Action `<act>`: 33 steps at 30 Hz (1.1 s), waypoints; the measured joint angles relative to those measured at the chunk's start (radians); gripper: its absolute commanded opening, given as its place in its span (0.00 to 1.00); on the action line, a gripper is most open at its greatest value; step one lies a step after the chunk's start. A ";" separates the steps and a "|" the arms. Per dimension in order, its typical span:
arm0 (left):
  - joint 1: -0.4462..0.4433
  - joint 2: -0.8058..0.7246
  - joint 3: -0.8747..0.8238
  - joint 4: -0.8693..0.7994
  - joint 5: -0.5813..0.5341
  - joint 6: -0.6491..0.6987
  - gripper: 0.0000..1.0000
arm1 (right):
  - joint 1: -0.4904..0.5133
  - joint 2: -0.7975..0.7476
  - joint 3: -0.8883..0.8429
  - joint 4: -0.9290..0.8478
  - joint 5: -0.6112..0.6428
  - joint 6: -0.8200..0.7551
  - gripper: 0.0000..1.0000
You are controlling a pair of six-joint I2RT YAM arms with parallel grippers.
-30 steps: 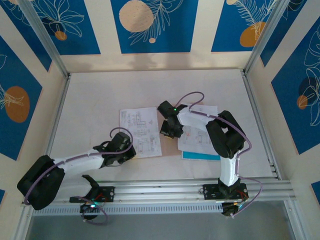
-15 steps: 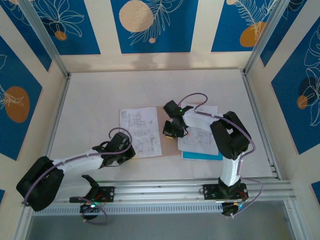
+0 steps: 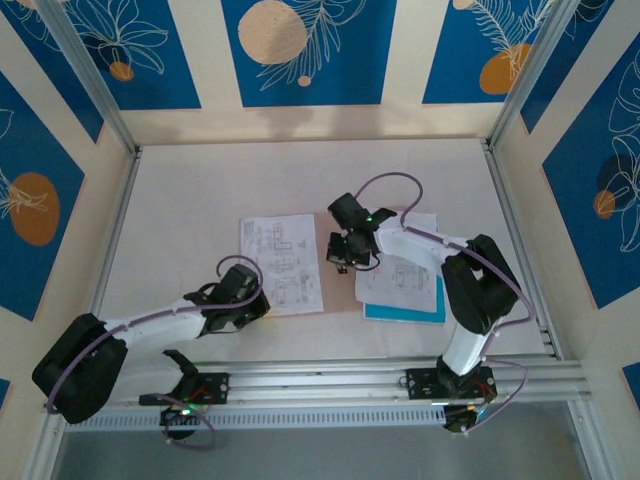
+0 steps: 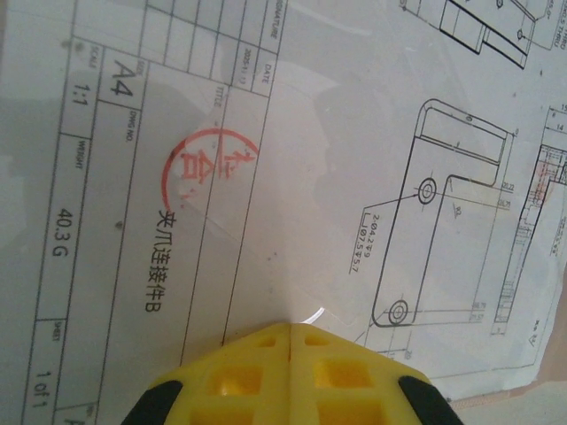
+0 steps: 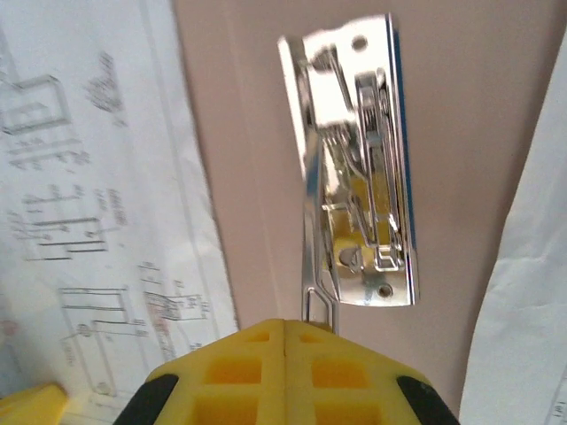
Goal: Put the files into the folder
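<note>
Your left claw [image 4: 291,326] is holding its two yellow fingers together with nothing between them. It is pointing down at the near-left part of a printed drawing sheet [image 4: 292,177], but you cannot tell whether the tips are touching the paper. Just beyond the tips, a red round stamp [image 4: 213,164] and a title block marked A4 are showing. The outline of a bracket is lying further to the right. This sheet is lying flat on the folder, a little left of the centre.

Your right claw [image 5: 285,322] is also standing with its fingers together. The wire lever of the metal clip [image 5: 354,168] is reaching down to the fingertips, but you cannot tell whether it is pinched there. The clip is sitting on the pinkish-tan folder [image 5: 257,133], which is lying flat on the desk and showing between the two groups of paper.

The drawing sheet is lying just left of the clip. More white printed sheets [image 3: 395,288] are lying just right of the clip, under the right arm. A cyan sheet [image 3: 405,314] is showing its near edge from under those white sheets.
</note>
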 measured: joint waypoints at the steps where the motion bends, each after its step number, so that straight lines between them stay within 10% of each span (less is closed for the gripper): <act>1: 0.001 0.000 0.000 0.000 0.000 0.000 0.00 | 0.000 -0.015 0.002 -0.006 0.011 0.001 0.11; 12: 0.005 -0.005 0.000 -0.008 -0.003 0.003 0.00 | -0.002 -0.167 -0.145 0.061 -0.010 0.117 0.64; 33: 0.012 -0.016 -0.003 -0.019 -0.003 0.004 0.00 | -0.022 0.048 -0.043 0.283 -0.176 0.550 0.60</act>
